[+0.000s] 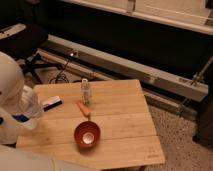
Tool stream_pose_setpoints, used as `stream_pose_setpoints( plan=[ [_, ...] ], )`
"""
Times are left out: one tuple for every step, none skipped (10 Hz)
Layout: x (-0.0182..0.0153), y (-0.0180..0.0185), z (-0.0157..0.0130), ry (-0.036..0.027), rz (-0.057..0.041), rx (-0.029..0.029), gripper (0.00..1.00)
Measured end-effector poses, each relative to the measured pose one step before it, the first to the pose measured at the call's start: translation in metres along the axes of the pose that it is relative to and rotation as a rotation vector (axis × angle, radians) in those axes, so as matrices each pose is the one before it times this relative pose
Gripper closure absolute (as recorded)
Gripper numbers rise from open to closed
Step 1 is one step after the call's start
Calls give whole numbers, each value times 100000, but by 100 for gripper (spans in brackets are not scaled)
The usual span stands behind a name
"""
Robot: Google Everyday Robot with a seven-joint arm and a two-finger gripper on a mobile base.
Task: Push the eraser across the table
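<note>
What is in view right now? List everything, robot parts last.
table: one, light bamboo, centre of view.
eraser: one, white top with black underside, table's left side, close to the arm.
bottle: one, clear, upright, mid-table.
carrot-like piece: one, orange, lying between bottle and bowl.
bowl: one, red-orange, near the table's front edge.
chair: one, black, upper left on the floor.
arm: one, white, left edge of view.
gripper: one, left side of view.
</note>
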Motion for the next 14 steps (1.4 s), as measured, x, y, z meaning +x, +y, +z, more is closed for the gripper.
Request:
stream_pose_setpoints(
  plan=[
    [716,-1428,520,-2153,4220,-157,100],
    [430,-1409,365,-2089,3225,230,100],
    [206,-1183,331,-1843,2021,-4,100],
    [-3,-678,411,-1285,587,-789,100],
    [-381,-162,578,-1301,-669,-1946,100],
    [-727,398,613,-1132,-1884,-2962,100],
    [-669,886,753,-285,-2880,-4487,100],
    [-388,431,475,316,-2366,-3590,100],
    [57,-155,187,1408,-2250,-2867,100],
    [253,-494,-170,1733,-1478,-1326,100],
    [514,-777,-474,2604,-1422,-923,100],
    [558,-433,-248,2448,-1230,-883,100],
    [444,-227,-108,3219,-2251,-1759,100],
    [124,105,37,1568,-1608,-1475,100]
  ],
)
